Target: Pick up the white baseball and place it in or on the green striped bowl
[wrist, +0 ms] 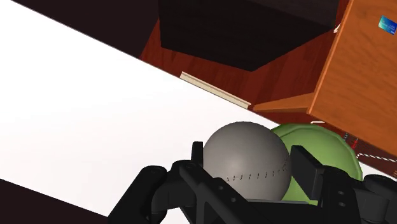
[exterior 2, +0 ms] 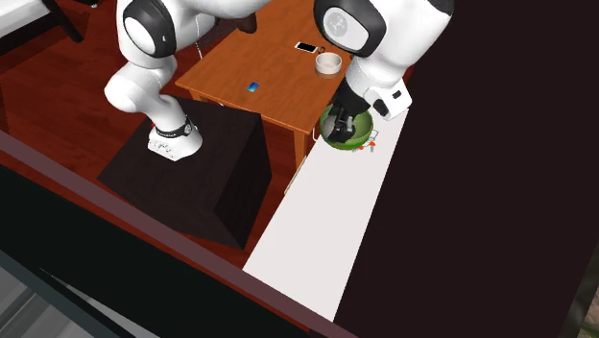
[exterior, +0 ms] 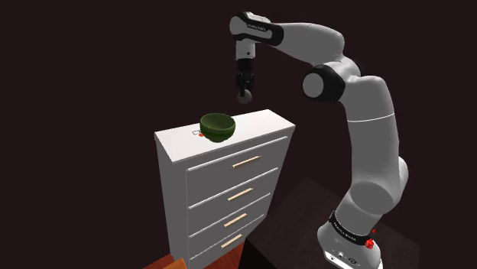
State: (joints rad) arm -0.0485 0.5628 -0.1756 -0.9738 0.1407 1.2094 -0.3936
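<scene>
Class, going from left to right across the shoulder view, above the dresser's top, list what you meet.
The green bowl → pincer clasping the grey baseball → arm's dark joint.

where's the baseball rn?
The baseball is clasped in the gripper, in the air above the white dresser; in the shoulder view it sits up and right of the green bowl.

The arm [exterior: 368, 122] is made of rounded, glossy white shells joined by dark grey joints [exterior: 317, 82] with round caps. Small pale lettering [exterior: 260, 27] runs along the link nearest the wrist. A black band [exterior: 348, 229] with pale lettering circles the white foot, and a small red mark [exterior: 371, 244] sits beside it. The end effector [exterior: 244, 95] is all black, with two angular, blocky fingers [wrist: 305, 168].
</scene>
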